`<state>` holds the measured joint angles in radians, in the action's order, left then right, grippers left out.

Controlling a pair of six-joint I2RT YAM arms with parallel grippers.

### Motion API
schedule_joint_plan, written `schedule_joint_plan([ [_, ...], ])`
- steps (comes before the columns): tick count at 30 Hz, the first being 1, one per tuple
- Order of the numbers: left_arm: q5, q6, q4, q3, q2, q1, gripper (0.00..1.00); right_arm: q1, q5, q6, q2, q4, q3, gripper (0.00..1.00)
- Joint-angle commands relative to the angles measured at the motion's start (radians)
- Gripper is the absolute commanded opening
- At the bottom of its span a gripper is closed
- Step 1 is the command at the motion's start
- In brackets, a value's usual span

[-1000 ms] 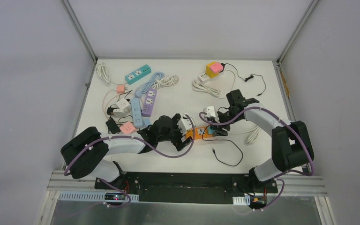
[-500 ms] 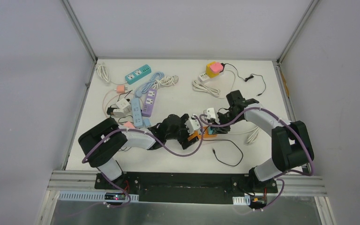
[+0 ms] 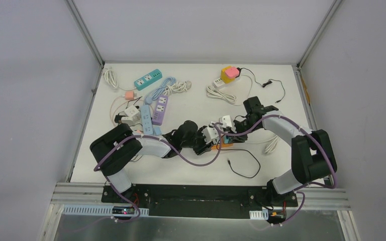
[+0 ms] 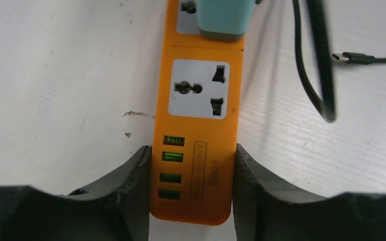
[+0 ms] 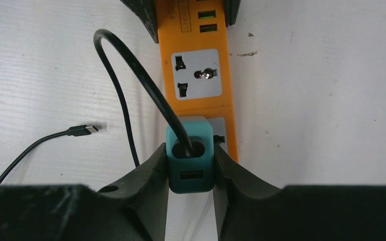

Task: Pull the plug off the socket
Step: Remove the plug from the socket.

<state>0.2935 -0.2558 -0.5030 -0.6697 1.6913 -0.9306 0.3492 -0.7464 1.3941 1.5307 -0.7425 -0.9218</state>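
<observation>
"Left gripper (image 4: 190, 168)?"
"Clamped across the USB end of the flat orange plastic power strip (image 4: 196, 95) on the white table (image 4: 55, 75)."
"Right gripper (image 5: 191, 163)?"
"Pinching the squarish teal plug (image 5: 190, 155), which sits in the strip's far-end socket. A black cable (image 5: 130, 85) loops from it."
</observation>
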Motion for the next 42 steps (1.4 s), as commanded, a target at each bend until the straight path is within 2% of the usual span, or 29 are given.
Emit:
schedule_joint_plan([
  [1, 0.039, 0.018, 0.014, -0.047, 0.045, -0.012, 0.02, 0.010, -0.047, -0.018, -0.014, -0.001, 0.005, 0.07],
  [3, 0.041, 0.018, 0.015, -0.043, 0.052, -0.011, 0.00, 0.006, -0.052, -0.065, -0.012, 0.020, 0.003, 0.00],
  [7, 0.039, 0.018, 0.011, -0.032, 0.054, -0.012, 0.00, -0.014, -0.098, -0.113, 0.015, -0.025, -0.030, 0.00],
  [10, 0.043, 0.020, 0.005, -0.028, 0.058, -0.013, 0.00, -0.016, -0.112, -0.072, 0.046, -0.115, -0.073, 0.00],
  [12, 0.046, 0.025, 0.002, -0.028, 0.063, -0.012, 0.00, -0.003, -0.097, 0.023, 0.034, -0.146, -0.057, 0.00],
  [16, 0.060, 0.033, -0.005, -0.026, 0.072, -0.012, 0.00, 0.040, -0.008, 0.086, -0.065, -0.053, 0.054, 0.00],
  [20, 0.061, 0.035, -0.004, -0.027, 0.079, -0.011, 0.00, 0.030, -0.045, -0.016, -0.050, -0.047, 0.043, 0.00],
  [23, 0.060, 0.037, 0.000, -0.023, 0.079, -0.012, 0.00, -0.012, -0.087, -0.175, -0.025, 0.001, 0.017, 0.00],
  [26, 0.063, 0.042, 0.000, -0.021, 0.080, -0.012, 0.00, -0.067, -0.110, -0.261, -0.014, 0.045, 0.003, 0.00],
  [28, 0.064, 0.046, -0.003, -0.019, 0.083, -0.011, 0.00, -0.067, -0.089, -0.234, -0.032, 0.054, 0.020, 0.00],
  [31, 0.064, 0.047, -0.005, -0.020, 0.085, -0.012, 0.00, -0.014, 0.002, -0.085, -0.093, 0.048, 0.085, 0.00],
  [33, 0.065, 0.048, -0.003, -0.023, 0.088, -0.011, 0.00, 0.010, 0.031, -0.041, -0.109, 0.027, 0.103, 0.00],
  [35, 0.065, 0.049, 0.004, -0.029, 0.092, -0.011, 0.00, 0.009, 0.011, -0.059, -0.112, 0.025, 0.104, 0.00],
  [40, 0.067, 0.055, 0.007, -0.030, 0.099, -0.011, 0.00, -0.027, -0.161, -0.142, -0.092, -0.032, 0.044, 0.00],
  [42, 0.066, 0.058, 0.004, -0.026, 0.098, -0.011, 0.00, -0.042, -0.166, -0.147, -0.094, -0.025, 0.034, 0.00],
])
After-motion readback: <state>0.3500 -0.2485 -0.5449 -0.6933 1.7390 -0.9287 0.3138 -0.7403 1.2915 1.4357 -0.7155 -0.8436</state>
